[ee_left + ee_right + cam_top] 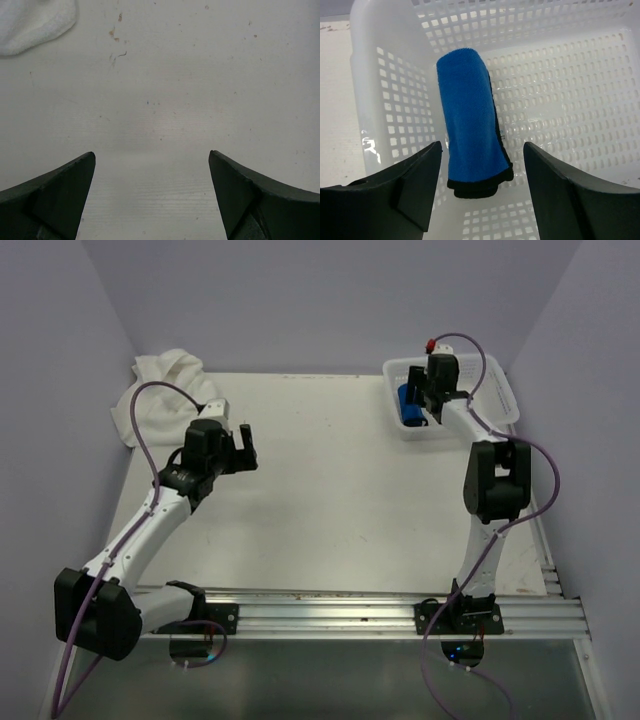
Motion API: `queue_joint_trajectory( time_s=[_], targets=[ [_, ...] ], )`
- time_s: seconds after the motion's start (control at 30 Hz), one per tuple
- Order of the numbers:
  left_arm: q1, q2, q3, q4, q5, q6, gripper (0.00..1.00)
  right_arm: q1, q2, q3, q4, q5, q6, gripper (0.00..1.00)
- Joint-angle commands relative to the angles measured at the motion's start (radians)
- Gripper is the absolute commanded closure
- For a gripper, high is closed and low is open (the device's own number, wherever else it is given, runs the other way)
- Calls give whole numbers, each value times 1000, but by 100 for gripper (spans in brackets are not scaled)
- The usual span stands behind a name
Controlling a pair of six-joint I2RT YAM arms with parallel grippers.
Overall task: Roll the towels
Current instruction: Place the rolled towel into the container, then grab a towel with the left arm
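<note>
Right wrist view: blue towel (470,120), rolled, lies in basket (560,100) between spread right fingers (410,185), untouched; stowed, I judge, as finished. White towel (30,22) sits crumpled beyond and left of wide-spread left fingers (55,190), which hover over tabletop (175,100), probably lining up its turn.

- Towels: two in all, one blue towel (472,120) and one white towel (160,390).
- Basket (500,390): one, white perforated plastic.
- Arms: two, one left arm (150,520) and one right arm (495,480).
- End effectors: two, one per arm, the left end effector (151,160) and the right end effector (482,145); each has two fingers, four fingers altogether.
- Surface (330,480): one.
</note>
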Motion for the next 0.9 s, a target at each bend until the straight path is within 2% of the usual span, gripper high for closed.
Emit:
queue_joint_trajectory(
  time_s=[0.0,0.2,0.4,0.57,0.6,0.7,0.8,0.87],
  targets=[
    [10,-35,2,38,-32,22,1,34,-109,-63,108,-6,20,30],
    [9,-73,5,48,-54,21,1,94,-215,-199,277,55,1,23],
    [9,-17,102,4,-52,25,0,151,-275,-260,328,88,0,21],
    [10,107,244,-42,-150,45,0,229,-364,-279,339,97,1,20],
    [10,126,283,-45,-223,44,1,240,-376,-282,336,100,7,20],
    [50,227,387,-56,-181,24,0,279,-433,-300,322,77,46,20],
    [172,371,525,-74,-105,-1,0,321,-496,-329,287,18,96,20],
    [209,497,606,-93,-117,-2,0,354,-546,-372,279,-12,127,21]
  ],
)
